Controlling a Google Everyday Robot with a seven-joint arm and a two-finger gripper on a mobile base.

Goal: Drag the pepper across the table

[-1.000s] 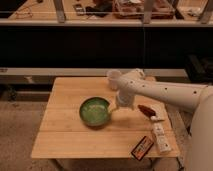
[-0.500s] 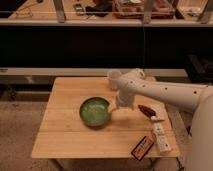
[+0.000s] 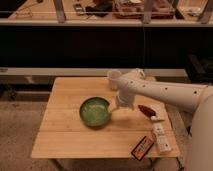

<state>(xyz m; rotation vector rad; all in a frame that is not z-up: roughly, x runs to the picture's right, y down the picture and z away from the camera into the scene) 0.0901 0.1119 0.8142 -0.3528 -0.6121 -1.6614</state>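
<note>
Pepper (image 3: 146, 110) on table (image 3: 65, 136) — apart from gripper (image 3: 115, 106) by green bowl (image 3: 82, 111) — its opening indiscernible

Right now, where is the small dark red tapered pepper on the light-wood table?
In the camera view the pepper lies near the right edge of the table, right of the gripper by the round green bowl, behind the white oblong packet.

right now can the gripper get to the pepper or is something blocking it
Probably yes. The gripper hangs beside the green bowl, and the pepper lies just beyond it on the table with bare boards between. The dark packet and white packet sit nearer the front edge, off that path.
</note>
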